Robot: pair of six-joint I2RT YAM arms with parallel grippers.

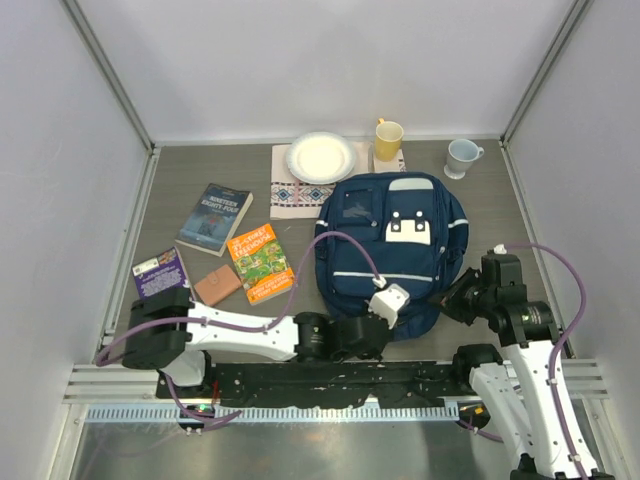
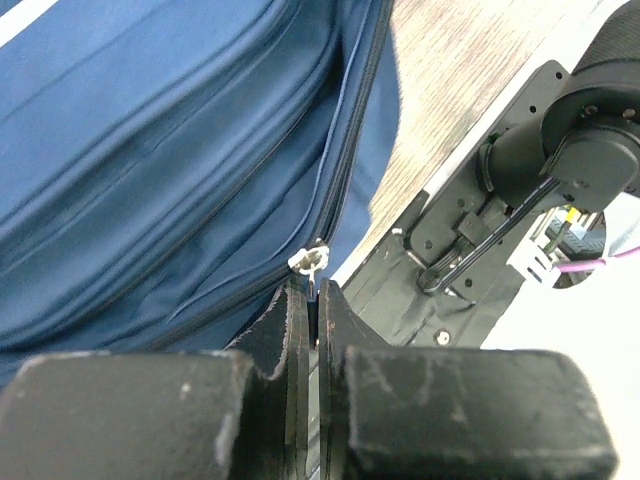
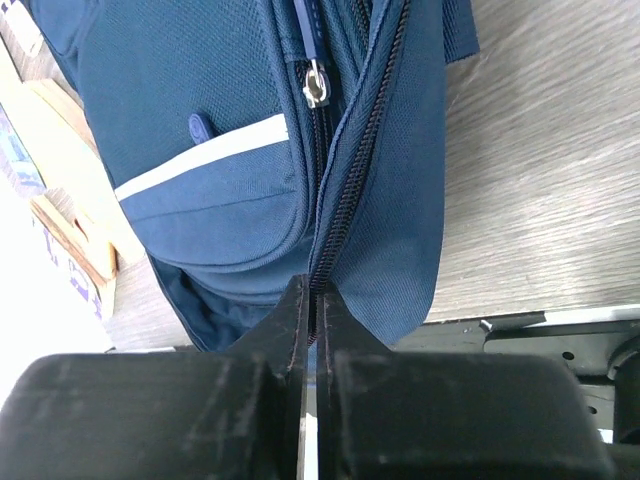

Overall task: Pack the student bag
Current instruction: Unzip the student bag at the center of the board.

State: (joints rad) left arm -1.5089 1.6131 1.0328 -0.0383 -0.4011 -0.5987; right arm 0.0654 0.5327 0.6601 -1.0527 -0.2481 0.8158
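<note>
Left hand (image 2: 315,292): fingers pressed together, nipping the silver zip pull (image 2: 308,261) at the near edge of the backpack (image 1: 385,235). Right hand (image 3: 312,290): fingers likewise flat together, pinching the backpack's fabric along a zip seam at its near right corner.

Containers you have on the tabletop (image 1: 520,230):
- Backpack: navy with white stripes, lying flat with its pockets up, centre right. The zip runs seen from the wrists look closed, and nothing of its inside shows.
- Yellow cup (image 1: 388,137): at the back, just behind the backpack. Its inside is too small to read.
- Pale mug (image 1: 462,157): back right, apart from the backpack. Its inside is equally unclear.
- White plate (image 1: 321,157): on a patterned cloth (image 1: 296,192), beside the cup.

Hard to make out:
- Purple book (image 1: 160,270): front left, partly under your left arm.
- Small tan flat item (image 1: 217,285): between the purple book and the orange book (image 1: 260,262). You cannot tell what it is.
- Dark book (image 1: 214,218): further back on the left, title unreadable.
- Backpack's near edge: covered by your left wrist from overhead.

Position: the backpack lies straight ahead of both hands and touches both.
</note>
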